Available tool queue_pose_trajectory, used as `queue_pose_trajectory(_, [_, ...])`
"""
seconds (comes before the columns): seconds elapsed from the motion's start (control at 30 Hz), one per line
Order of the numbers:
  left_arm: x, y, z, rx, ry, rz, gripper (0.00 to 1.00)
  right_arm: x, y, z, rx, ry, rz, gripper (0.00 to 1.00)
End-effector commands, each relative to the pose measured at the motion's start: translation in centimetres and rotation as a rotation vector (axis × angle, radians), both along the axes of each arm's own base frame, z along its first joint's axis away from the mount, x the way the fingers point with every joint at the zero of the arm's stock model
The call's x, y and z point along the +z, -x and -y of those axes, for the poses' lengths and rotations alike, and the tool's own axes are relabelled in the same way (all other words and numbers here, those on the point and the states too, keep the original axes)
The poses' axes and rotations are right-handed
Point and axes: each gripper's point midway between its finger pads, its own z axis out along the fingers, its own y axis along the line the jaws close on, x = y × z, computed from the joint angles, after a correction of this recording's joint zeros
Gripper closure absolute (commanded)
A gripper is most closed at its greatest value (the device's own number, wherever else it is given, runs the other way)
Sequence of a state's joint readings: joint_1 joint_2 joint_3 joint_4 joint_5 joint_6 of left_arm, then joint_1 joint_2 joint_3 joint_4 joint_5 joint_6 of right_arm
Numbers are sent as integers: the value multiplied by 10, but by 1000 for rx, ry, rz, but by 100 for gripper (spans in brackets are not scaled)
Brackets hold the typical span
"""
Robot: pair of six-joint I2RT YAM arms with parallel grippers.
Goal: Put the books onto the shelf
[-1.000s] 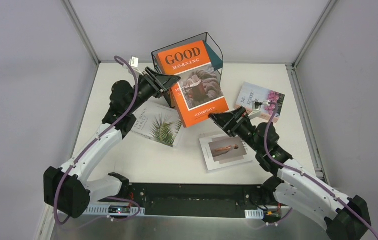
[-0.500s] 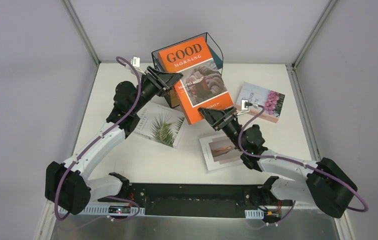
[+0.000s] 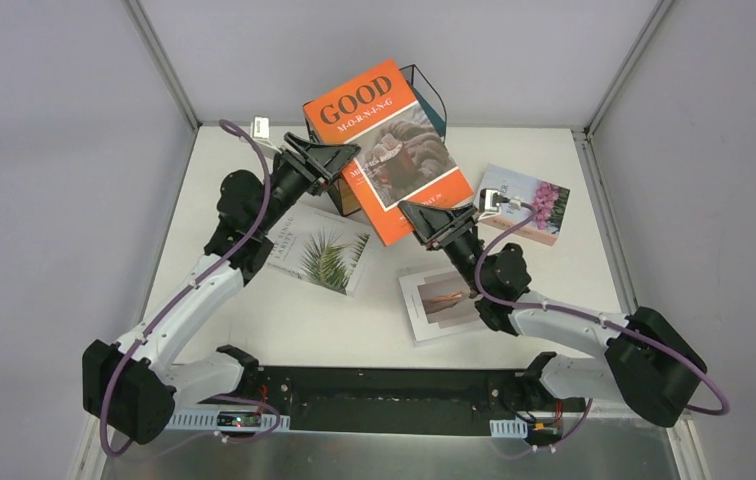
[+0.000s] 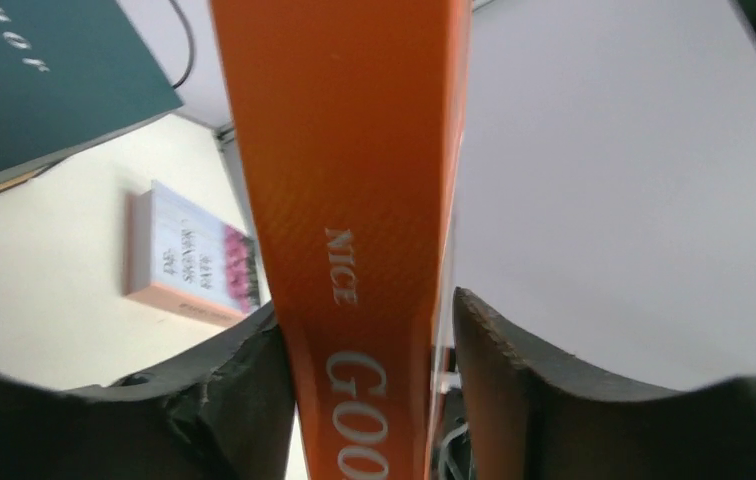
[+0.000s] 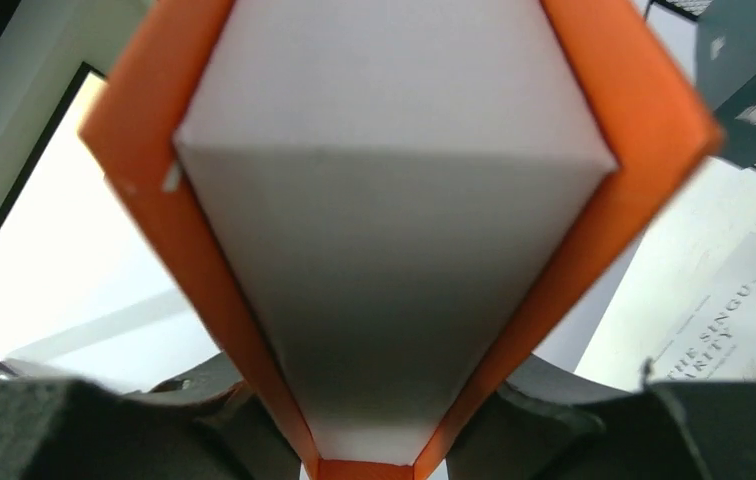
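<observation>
While held off the desk (image 3: pixel 284 310), orange book (image 3: pixel 394 150): tilted, covering the front of the shelf (image 3: pixel 430 86) — far end.
Left tool (image 4: pixel 374 400): open around the book's spine.
Right tool (image 5: pixel 364 440): clamped on its lower corner.

Setting, as I read it from my console: robotics lab test cell. Evidence: plain pale grey panel walls (image 3: pixel 44 150), silver aluminium frame posts (image 3: pixel 159 60), white tabletop (image 3: pixel 284 310), black metal base rail (image 3: pixel 394 400), two white-and-black robot arms (image 3: pixel 189 300), purple cables (image 3: pixel 268 185).
</observation>
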State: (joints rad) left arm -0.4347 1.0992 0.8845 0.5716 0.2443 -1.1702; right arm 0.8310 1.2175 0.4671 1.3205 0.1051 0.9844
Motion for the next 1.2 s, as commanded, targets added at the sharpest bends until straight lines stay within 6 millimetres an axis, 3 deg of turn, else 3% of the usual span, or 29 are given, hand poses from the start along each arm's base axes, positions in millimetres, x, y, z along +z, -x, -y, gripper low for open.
queue_pose_trajectory(0.0, [-3, 12, -5, 18, -132, 34, 35, 29, -4, 31, -59, -36, 81, 76])
queue_pose_trajectory(0.2, [-16, 28, -62, 219, -556, 21, 5, 15, -9, 64, -49, 212, 46, 77])
queue_pose_trajectory(0.3, [-4, 43, -82, 251, -646, 57, 1, 11, -16, 82, -65, 379, -13, 82])
queue_pose_trajectory(0.37, [0, 51, -87, 220, -716, 59, 1, 11, 5, 75, 74, 518, 99, 90])
queue_pose_trajectory(0.53, [-18, 56, -88, 49, -885, -84, 1, 21, 29, 73, 334, 569, 160, 94])
queue_pose_trajectory(0.67, [-14, 65, -84, -57, -842, -62, 1, 17, 50, 68, 557, 579, 199, 94])
queue_pose_trajectory(0.77, [-19, 77, -69, -244, -770, -64, 1, 12, 67, 68, 716, 583, 241, 94])
queue_pose_trajectory(0.97, [-40, 88, -52, -459, -648, -122, 1, 12, 74, 69, 788, 589, 278, 94])
queue_pose_trajectory(1.17, [-32, 112, -35, -657, -524, -41, 1, 6, 75, 69, 843, 590, 290, 96])
